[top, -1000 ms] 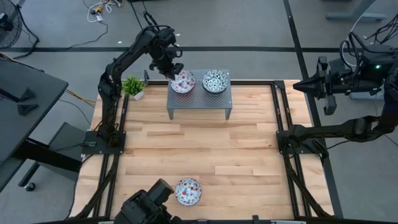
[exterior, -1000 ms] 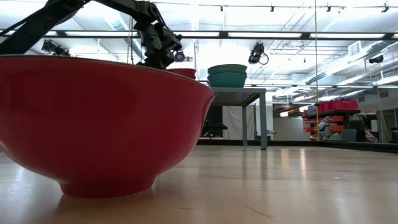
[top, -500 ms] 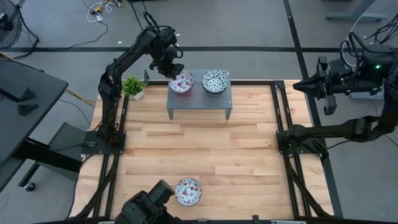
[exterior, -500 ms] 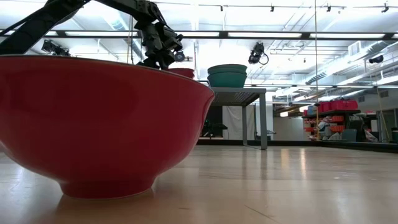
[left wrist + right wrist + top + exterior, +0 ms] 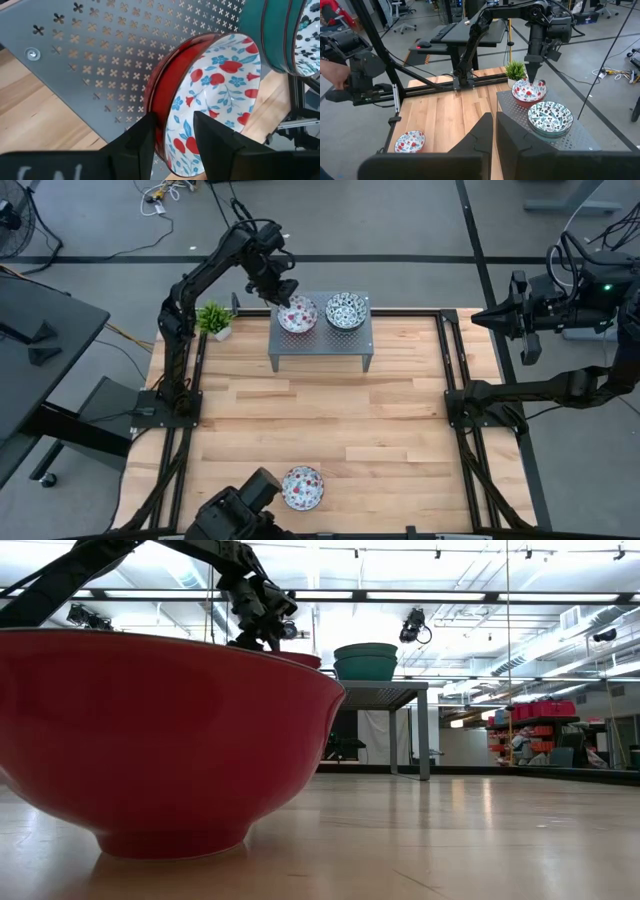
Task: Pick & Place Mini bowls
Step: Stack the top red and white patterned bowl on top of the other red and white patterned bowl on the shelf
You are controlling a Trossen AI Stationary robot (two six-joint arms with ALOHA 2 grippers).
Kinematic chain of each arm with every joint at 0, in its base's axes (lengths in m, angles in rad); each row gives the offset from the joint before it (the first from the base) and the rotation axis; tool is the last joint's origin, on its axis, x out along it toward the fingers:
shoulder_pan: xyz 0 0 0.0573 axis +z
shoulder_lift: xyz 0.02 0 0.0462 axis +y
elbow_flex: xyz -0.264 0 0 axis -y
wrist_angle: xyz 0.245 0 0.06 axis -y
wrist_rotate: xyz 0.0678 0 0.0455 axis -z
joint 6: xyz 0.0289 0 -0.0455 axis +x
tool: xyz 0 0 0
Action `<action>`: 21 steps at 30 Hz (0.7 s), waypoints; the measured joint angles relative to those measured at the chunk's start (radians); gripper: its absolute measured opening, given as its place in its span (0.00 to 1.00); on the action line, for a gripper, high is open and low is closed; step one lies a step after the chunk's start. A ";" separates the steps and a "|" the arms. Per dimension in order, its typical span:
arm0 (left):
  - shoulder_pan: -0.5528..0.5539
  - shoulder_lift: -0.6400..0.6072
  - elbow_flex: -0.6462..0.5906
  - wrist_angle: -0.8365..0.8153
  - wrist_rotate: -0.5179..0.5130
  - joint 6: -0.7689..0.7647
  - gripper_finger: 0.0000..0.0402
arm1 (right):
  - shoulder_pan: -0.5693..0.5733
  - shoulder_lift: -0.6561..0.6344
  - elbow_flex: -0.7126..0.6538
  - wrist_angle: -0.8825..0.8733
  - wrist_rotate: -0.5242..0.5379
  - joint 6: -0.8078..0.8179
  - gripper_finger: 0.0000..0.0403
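Note:
A red-flowered mini bowl (image 5: 297, 313) sits on the grey perforated stand (image 5: 320, 348) at the table's far side, next to a stack of green-teal mini bowls (image 5: 346, 310). My left gripper (image 5: 175, 132) is open and points down at the red bowl's far-left rim; one finger stands outside the wall and one inside. Another red mini bowl (image 5: 302, 487) rests on the wood at the near edge and fills the low view (image 5: 150, 740). My right gripper (image 5: 492, 145) is shut and hangs beyond the table's right edge, holding nothing. My left gripper straddles the red bowl's rim (image 5: 162, 117) from above, slanting down. The inner finger (image 5: 210, 137) stands clear of the bowl's inside. Whether the outer finger (image 5: 142, 140) touches the red wall, I cannot tell. The bowl rests in another red bowl on the stand.
A small potted plant (image 5: 214, 318) stands at the far left corner beside the stand. Black frame rails (image 5: 455, 380) run along the table's left and right sides. Bare wood (image 5: 320, 420) lies between the stand and the near bowl.
My left gripper has opened at the red bowl's rim and tipped slightly, staying in place above the stand. The bowl stays on the stand.

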 joint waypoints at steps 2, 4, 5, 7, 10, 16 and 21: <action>0.000 0.000 0.000 0.001 0.000 0.000 0.34 | 0.000 0.000 0.000 0.000 0.000 0.000 0.06; 0.000 0.000 0.000 0.002 0.002 0.000 0.34 | 0.000 0.000 0.000 0.000 0.000 0.000 0.06; 0.000 0.000 0.000 0.003 0.002 0.000 0.34 | 0.000 0.000 0.000 0.000 0.000 0.000 0.06; 0.000 0.000 0.000 0.004 0.002 0.000 0.34 | 0.000 0.000 0.000 0.000 0.000 0.000 0.06; 0.000 0.000 0.000 0.004 0.002 0.001 0.34 | 0.000 0.000 0.000 0.000 0.000 0.000 0.06; 0.000 0.000 0.020 0.001 -0.003 0.001 0.34 | 0.000 0.000 0.000 0.000 0.000 0.000 0.06; 0.002 0.000 0.104 0.001 -0.057 0.002 0.34 | 0.000 0.000 0.000 0.000 0.000 0.000 0.06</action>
